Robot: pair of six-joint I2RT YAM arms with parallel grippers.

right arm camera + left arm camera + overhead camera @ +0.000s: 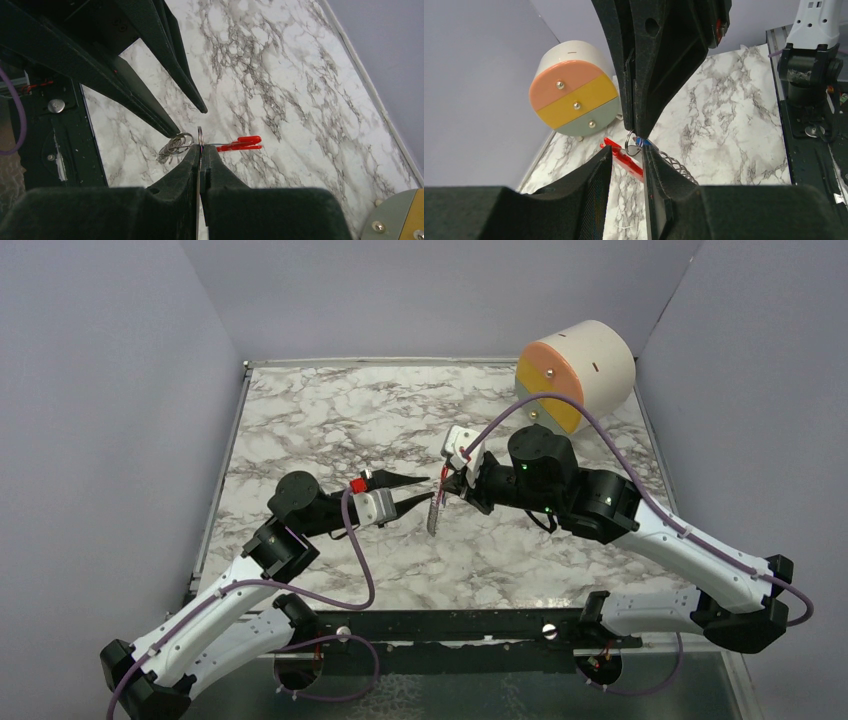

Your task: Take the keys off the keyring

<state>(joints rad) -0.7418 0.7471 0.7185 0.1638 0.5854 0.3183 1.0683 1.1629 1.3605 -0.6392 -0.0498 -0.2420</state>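
Right end effector [200,151] grips the keyring [242,144], pastel drawer unit [580,368] behind.

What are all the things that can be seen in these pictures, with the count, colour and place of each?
table: one, white marble with grey veins, under everything.
drawer box: one, round, cream with peach, yellow and grey-green drawers, far right corner of the table.
keyring: one, red piece with grey coil and metal ring, held above the table between the arms.
key: one seen, blue head, beside the ring.
left arm: one, white and black, near left.
right arm: one, white and black, near right.
left fingers: two, black, apart, either side of the keyring.
right fingers: two, black, shut on the keyring.
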